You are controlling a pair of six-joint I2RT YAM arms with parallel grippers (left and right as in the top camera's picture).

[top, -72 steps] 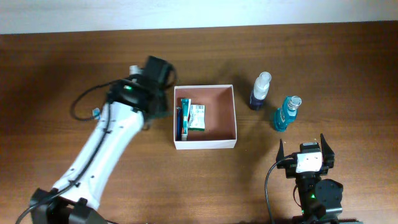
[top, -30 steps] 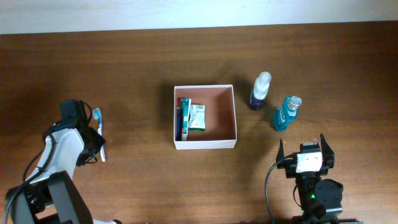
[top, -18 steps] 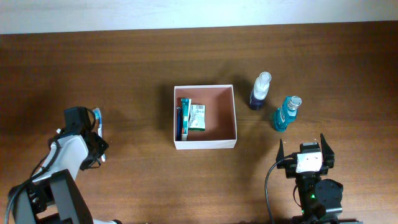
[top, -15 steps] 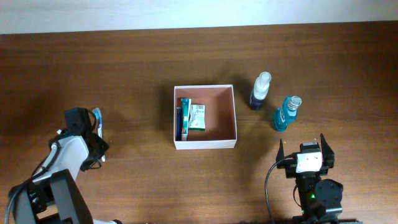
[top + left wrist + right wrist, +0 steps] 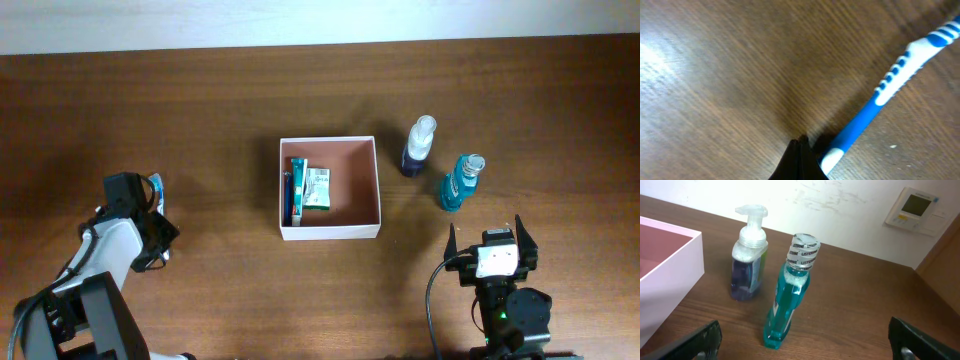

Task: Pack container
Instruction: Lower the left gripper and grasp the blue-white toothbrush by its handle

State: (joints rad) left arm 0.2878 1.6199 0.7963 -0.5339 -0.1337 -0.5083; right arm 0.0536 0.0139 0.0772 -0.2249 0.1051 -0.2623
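Brown wood-grain table (image 5: 330,90): carries all items listed.

Right tool (image 5: 487,233): at the near edge, right side; black fingers spread wide, nothing between them.

Left tool (image 5: 800,150): near left of the table; dark fingertips pressed together into one point, low over the wood.

Toothbrush (image 5: 890,85): blue and white, lying flat on the table. The end of its handle is just beside the left tool's tips and not between them. From overhead both its ends show past the arm.

Container (image 5: 330,232): white-walled, reddish-brown inside, at mid-table, well apart from both tools. A green-and-white carton (image 5: 317,187) lies flat in its left half, and a slim teal pack (image 5: 297,185) sits against the left wall.

Mouthwash bottle (image 5: 787,300): teal liquid, printed cap band, upright, right of the container.

Pump bottle (image 5: 748,265): dark blue-purple liquid, white foam head, upright, just behind the mouthwash and near the container's far right corner.
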